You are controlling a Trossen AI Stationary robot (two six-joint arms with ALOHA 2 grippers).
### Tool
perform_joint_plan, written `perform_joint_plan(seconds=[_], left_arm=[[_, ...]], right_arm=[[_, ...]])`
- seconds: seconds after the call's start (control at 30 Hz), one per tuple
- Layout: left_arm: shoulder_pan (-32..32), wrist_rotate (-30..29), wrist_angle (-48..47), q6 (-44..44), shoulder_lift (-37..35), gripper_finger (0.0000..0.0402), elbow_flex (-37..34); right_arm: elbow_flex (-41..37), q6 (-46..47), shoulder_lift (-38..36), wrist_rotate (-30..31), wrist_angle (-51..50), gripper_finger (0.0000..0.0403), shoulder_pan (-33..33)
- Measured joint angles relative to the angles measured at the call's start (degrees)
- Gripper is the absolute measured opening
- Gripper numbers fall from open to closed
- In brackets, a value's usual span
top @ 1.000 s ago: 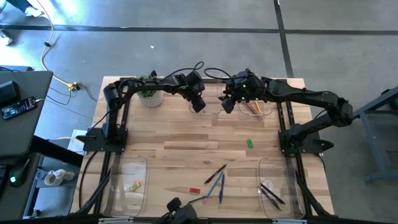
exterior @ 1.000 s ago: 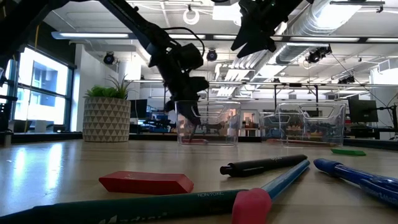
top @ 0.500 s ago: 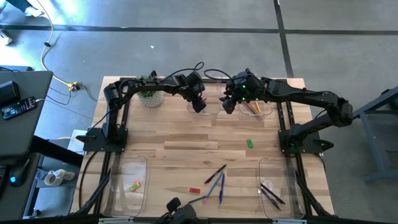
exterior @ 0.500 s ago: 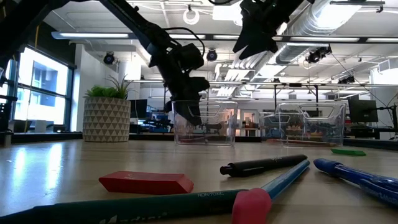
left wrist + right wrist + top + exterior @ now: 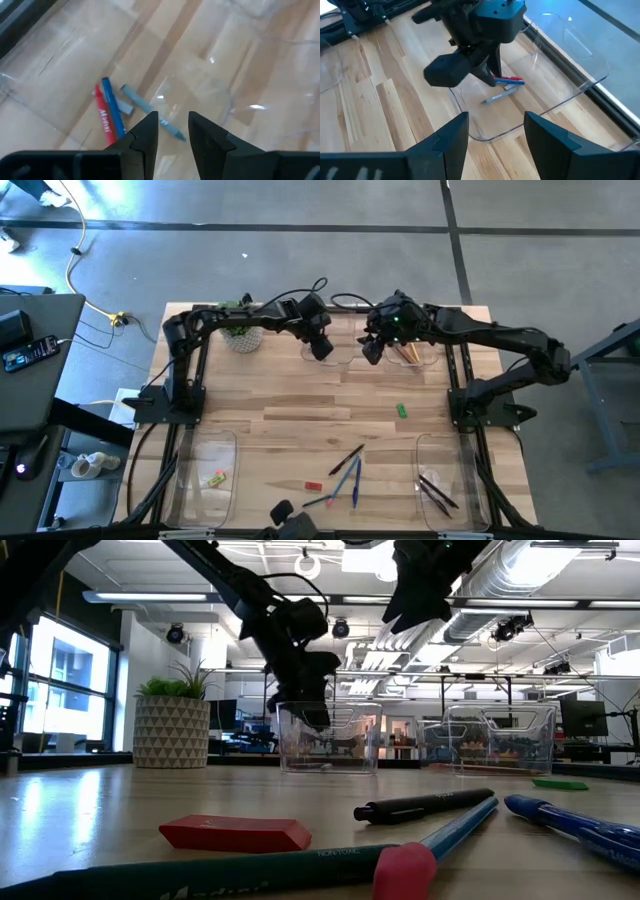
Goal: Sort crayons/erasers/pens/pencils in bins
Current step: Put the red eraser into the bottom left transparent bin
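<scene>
Key relation: the loose sticks lie on the bare wood at the near middle of the table (image 5: 300, 395), well apart from both grippers, which hang over the two far bins; in my judgement neither arm is clearly nearer, since the cluster sits about midway between them.
Long axis: the black pen (image 5: 346, 459) slants from near left to far right; the blue pens (image 5: 352, 482) beside it run almost near to far.
Near-left bin (image 5: 208, 476): holds two small erasers (image 5: 214, 478), pink and yellow-green.
Left gripper (image 5: 321, 349): over the far-left bin (image 5: 330, 352), fingers parted with a narrow gap and nothing between them in the left wrist view.
Far-left bin contents: three crayons (image 5: 112, 109) on its floor, a red and a blue lying side by side and touching, a grey-blue one (image 5: 149, 111) angled just beside them under the fingertips.
Loose on the table: a red eraser (image 5: 313, 486) left of the pens, a green eraser (image 5: 402, 410) farther back and to the right.
Right gripper (image 5: 373, 347): above the near-left edge of the far-right bin (image 5: 412, 352), fingers spread wide and empty, waiting.
Far-right bin contents: orange-toned pencils.
Near-right bin (image 5: 447, 490): a few dark pens (image 5: 436, 491) lying slantwise.
Judgement: a dark green crayon, pens and two erasers remain.
</scene>
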Motion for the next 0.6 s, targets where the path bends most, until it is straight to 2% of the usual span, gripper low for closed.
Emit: perform_joint_plan(seconds=[0.4,0.6], left_arm=[[-0.2,-0.7,-0.9,-2.8,-9.5,0.0094,0.0],[-2.6,-0.6,-7.3,-6.1,-14.7,0.0094,0.0]], right_arm=[[0.0,-2.0,-3.4,0.0,-5.7,0.0183,-1.4],[0.0,-4.1,-3.7,0.0,-9.5,0.0183,-1.4]])
